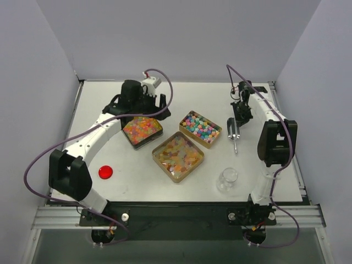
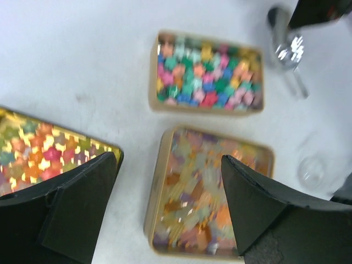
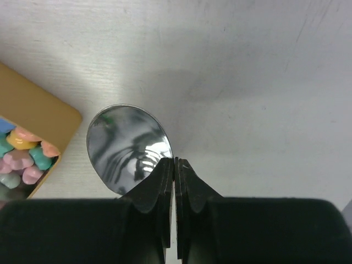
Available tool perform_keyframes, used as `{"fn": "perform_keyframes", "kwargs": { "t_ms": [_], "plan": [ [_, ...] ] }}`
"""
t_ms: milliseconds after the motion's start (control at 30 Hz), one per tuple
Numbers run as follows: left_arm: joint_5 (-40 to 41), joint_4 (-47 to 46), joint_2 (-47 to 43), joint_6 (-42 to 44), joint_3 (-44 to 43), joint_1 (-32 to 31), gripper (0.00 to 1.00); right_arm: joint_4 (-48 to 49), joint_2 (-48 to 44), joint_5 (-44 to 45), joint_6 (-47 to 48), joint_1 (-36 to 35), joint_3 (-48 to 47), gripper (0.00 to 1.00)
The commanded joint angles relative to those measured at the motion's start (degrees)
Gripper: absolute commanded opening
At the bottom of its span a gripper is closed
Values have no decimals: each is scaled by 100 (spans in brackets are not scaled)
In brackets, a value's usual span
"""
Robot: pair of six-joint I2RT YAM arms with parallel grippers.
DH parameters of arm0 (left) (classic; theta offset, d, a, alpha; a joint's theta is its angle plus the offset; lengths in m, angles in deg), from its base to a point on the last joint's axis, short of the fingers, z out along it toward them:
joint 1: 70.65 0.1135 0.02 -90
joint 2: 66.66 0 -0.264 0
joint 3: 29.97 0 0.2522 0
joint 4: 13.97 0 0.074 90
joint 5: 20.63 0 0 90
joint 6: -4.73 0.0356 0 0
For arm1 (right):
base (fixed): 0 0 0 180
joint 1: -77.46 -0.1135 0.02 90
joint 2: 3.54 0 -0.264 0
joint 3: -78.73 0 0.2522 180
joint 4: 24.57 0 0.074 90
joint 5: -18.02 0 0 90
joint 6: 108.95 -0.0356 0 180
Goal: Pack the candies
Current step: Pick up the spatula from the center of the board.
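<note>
My right gripper (image 3: 174,165): clenched.
Spoon (image 3: 127,147): bowl just beside it, 11 o'clock.
Candies (image 3: 22,157): 9 o'clock, in tin (image 3: 38,113).
My left gripper (image 2: 169,159): released.

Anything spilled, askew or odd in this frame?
Nothing stands out. The candies all sit inside the three tins, none loose; the glass jar stands upright, the red lid flat, well apart from it.

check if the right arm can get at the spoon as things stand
Yes. The right hand already holds the spoon, beside the tin of pastel candies with nothing on top. Its fingers are shut on the spoon.
</note>
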Motion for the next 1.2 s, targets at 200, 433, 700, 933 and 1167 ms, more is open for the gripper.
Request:
{"fn": "perform_keyframes", "kwargs": {
  "t_ms": [200,433,700,933,1167],
  "plan": [
    [-2631,-2250,580,-2095,-624,552,75,-571,-1305,-1023,1459,-981,-1087,0],
    [-2977,-2887,475,-2466,-272,385,65,-712,-1641,-1279,2022,-2142,-1096,0],
    [-2635,-2421,158,-1974,10,25,60,-756,-1518,-1270,2110,-2758,-1359,0],
    [-2572,-2463,79,-2026,264,-54,58,-756,-1465,-1305,2137,-2977,-1658,0],
    [-2616,-2648,88,-2253,370,-19,57,-800,-1676,-1428,2181,-3232,-1483,0]
  ]
}}
